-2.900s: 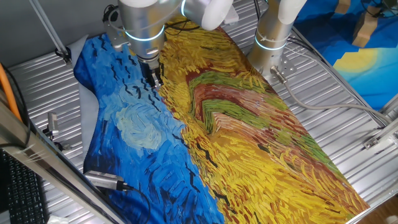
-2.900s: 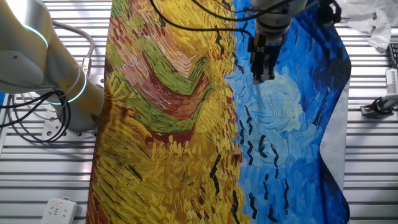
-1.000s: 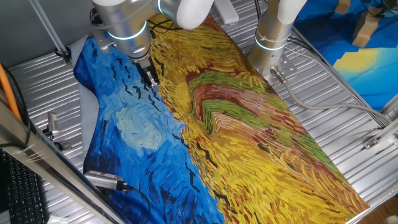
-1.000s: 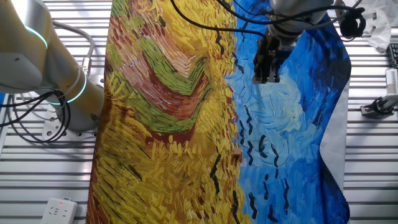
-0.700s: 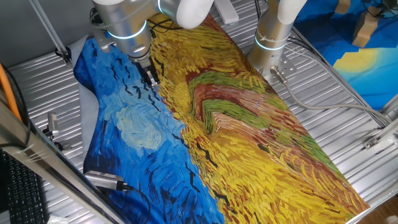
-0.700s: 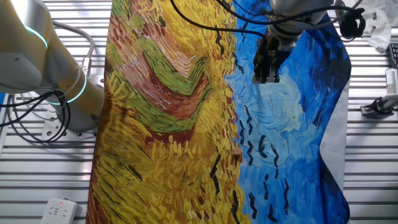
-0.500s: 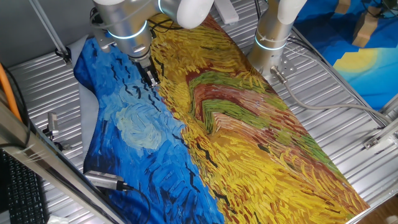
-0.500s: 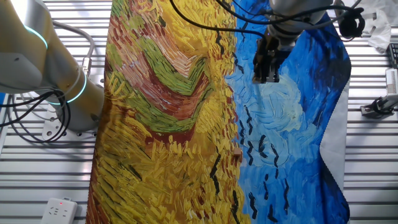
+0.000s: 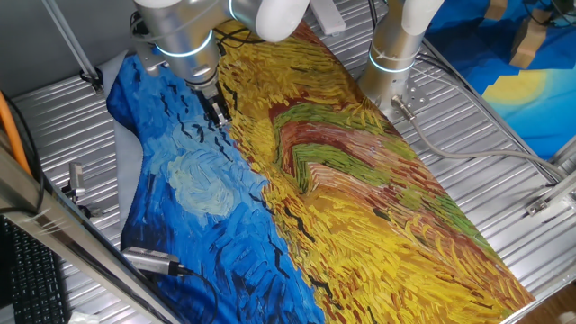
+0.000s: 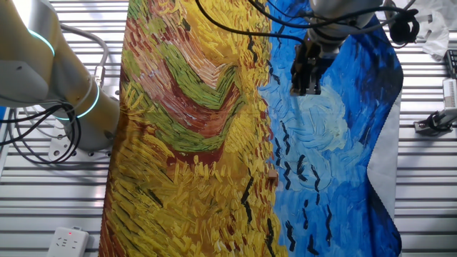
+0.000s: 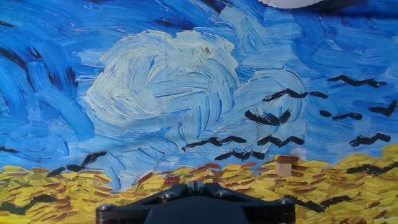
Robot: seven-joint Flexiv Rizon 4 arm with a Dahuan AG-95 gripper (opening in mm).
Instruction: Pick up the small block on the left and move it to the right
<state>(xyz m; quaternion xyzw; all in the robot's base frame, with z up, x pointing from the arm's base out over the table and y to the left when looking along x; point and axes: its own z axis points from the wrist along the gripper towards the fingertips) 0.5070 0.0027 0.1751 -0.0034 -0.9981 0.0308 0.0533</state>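
Note:
The small tan block (image 11: pixel 283 168) sits on the painted cloth where the blue sky meets the yellow field, to the right of and beyond my fingertips in the hand view. In the other fixed view it is a small tan speck (image 10: pixel 272 174) well below the gripper. My gripper (image 10: pixel 305 89) hangs tilted over the blue part of the cloth, close to the pale swirl. It also shows in both fixed views (image 9: pixel 219 115) and at the bottom edge of the hand view (image 11: pixel 195 185). Its fingers are closed together with nothing between them.
The Van Gogh-style cloth (image 9: pixel 378 207) covers most of the slatted metal table (image 9: pixel 468 126). The arm's base (image 10: pixel 78 107) stands beside the cloth's yellow side. A metal tool (image 9: pixel 148 261) lies at the cloth's blue edge. A power strip (image 10: pixel 68 240) lies near a corner.
Since 2.9 s ago the wrist swung to one side and the gripper tilted, its tips staying over nearly the same spot. Over the last second nothing has moved.

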